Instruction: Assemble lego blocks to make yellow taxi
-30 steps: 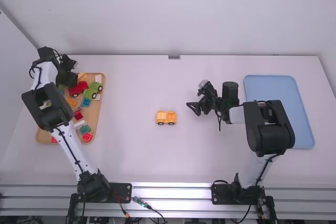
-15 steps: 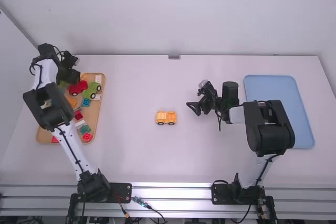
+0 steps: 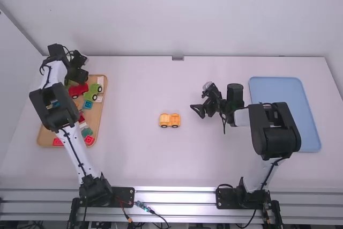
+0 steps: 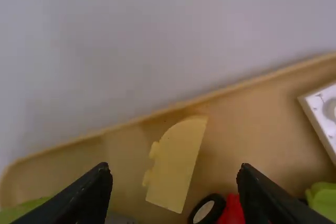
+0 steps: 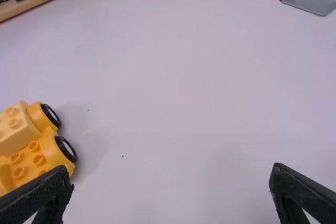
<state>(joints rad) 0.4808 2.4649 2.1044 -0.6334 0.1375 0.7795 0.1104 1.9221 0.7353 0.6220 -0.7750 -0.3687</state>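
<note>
- At the near end of the wooden tray [image 3: 99, 112], a red block [image 3: 57, 141] pokes out beside the left arm. More of it shows than a second ago because the arm has swung a little toward the middle.
- Mid-table sits the part-built taxi [image 3: 170, 120]: wheels down, yellow block on top. It hasn't moved, and I'd call it about half done. Its far-left bit is cut off in the right wrist view, so I can't vouch for that end.
- Just beyond and to the right, the right gripper [image 5: 172, 168] is parked with its fingers wide apart and nothing in them. Same spot throughout, so no help from that one right now.
- Way up at the tray's far end is the left gripper [image 4: 173, 169], which has shifted slightly right and away. Fingers well spread, nothing gripped. The curved yellow block [image 4: 176, 163] lies flat on the tray, lined up between them, so imo that slide was aiming for the next taxi part. Next it needs to go down and close.
- Tight spot though: a black-and-white wheel [image 4: 207, 211] is right next to that block, so a finger could bump it. From above, the gripper covers that corner, and I can't make out the greyish thing low in the left wrist view.
</note>
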